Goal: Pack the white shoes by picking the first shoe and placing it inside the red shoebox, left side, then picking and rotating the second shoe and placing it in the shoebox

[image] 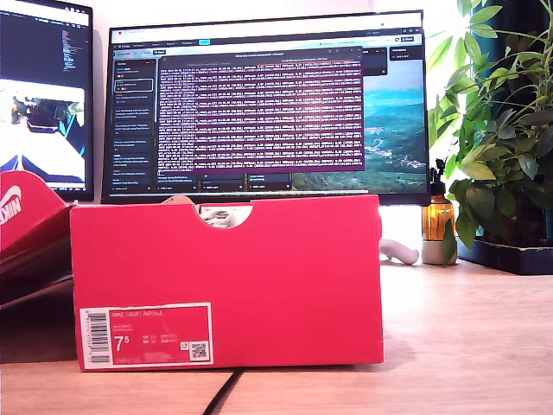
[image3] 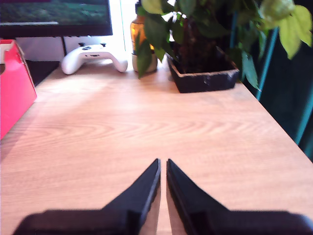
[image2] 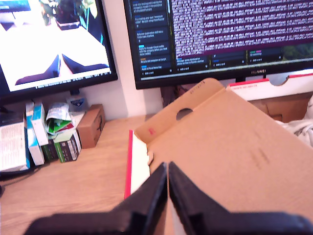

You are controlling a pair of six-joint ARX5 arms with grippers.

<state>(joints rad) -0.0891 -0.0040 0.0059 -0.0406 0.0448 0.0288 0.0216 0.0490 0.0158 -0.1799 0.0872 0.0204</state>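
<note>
Red shoebox shows white shoe through its notch.

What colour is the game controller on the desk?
White. The game controller shows best in the second wrist view, lying near the plant pot.

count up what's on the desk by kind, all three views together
red shoebox: 1
shoebox lid: 1
monitors: 2
game controller: 1
potted plant: 1
amber bottle: 1
small cardboard box: 1
total: 8
</note>
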